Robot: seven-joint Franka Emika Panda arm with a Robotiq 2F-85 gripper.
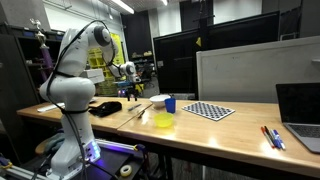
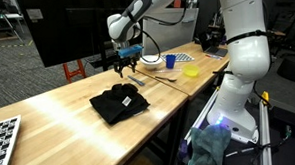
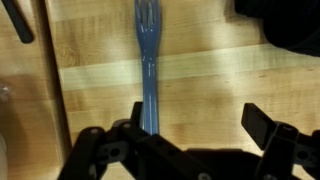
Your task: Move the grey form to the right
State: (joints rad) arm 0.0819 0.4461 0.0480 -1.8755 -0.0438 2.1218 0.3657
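A grey-blue fork (image 3: 149, 65) lies flat on the wooden table (image 3: 215, 85), tines pointing to the top of the wrist view. My gripper (image 3: 180, 140) is open and empty and hovers above the fork's handle end. The handle runs down beside the left finger, and its end is hidden behind the gripper body. In both exterior views the gripper (image 2: 125, 59) (image 1: 130, 89) hangs just above the table near the black cloth. The fork shows only faintly under the gripper in an exterior view (image 2: 136, 80).
A black cloth (image 2: 118, 102) (image 1: 105, 107) lies near the gripper, and its edge shows in the wrist view (image 3: 290, 25). A blue cup (image 1: 170, 103), a yellow bowl (image 1: 164, 121), a checkerboard (image 1: 210, 110), pens (image 1: 272, 137) and a laptop (image 1: 300, 110) stand further along. A dark stick (image 3: 15, 22) lies at the wrist view's upper left.
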